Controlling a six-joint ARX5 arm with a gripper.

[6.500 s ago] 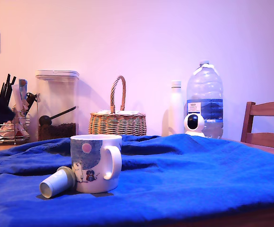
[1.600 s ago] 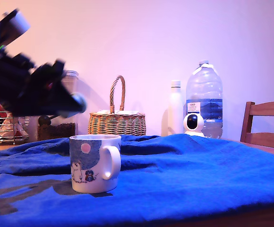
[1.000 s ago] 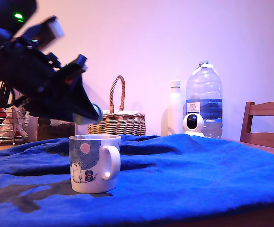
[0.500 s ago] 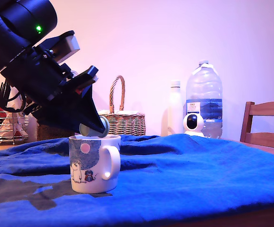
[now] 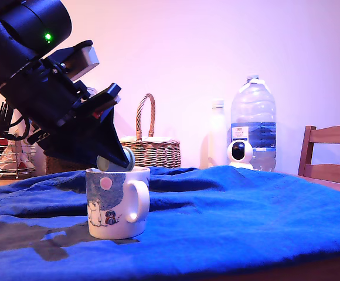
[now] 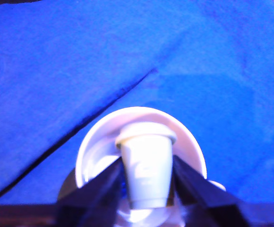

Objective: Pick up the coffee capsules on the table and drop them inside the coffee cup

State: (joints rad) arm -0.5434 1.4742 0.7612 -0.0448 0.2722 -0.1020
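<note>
The black end effector was clamped on a pale silvery-beige tapered coffee capsule, its narrow end pointing down into the mouth of the white ceramic cartoon-printed mug directly beneath it. Compared with half a second earlier, the end effector had sunk slightly, so the capsule now sat at the mug's rim rather than just above it. The mug stood upright on the desk draped in rumpled bright blue cloth, unmoved. Well beyond the end effector, a woven wicker basket stood against the wall.
</note>
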